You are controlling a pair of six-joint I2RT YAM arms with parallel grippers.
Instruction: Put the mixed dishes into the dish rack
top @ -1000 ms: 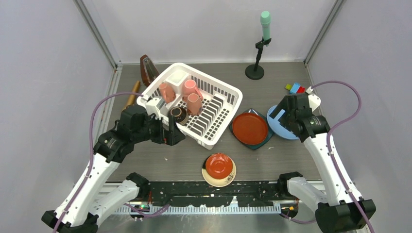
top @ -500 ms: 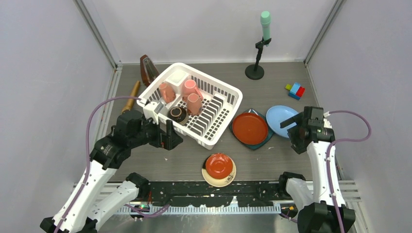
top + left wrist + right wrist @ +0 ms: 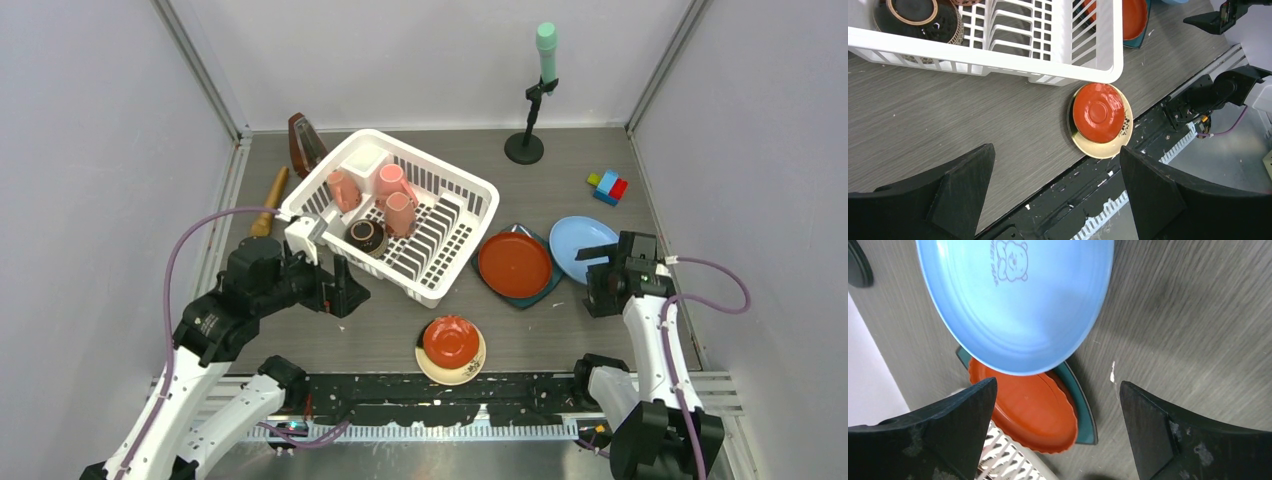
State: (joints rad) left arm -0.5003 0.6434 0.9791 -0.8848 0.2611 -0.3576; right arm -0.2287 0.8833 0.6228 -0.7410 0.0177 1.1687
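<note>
Light blue round plate [image 3: 1018, 305] lay flat, overlapping the dark teal plate [image 3: 1083, 405], so the right gripper [image 3: 1055, 386], jaws wide open and empty, risked skidding it.

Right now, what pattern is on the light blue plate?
Bear outline on the light blue plate; right wrist view.

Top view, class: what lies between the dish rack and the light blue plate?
A red dish stacked on the dark teal plate lies there, seen in the top view.
</note>
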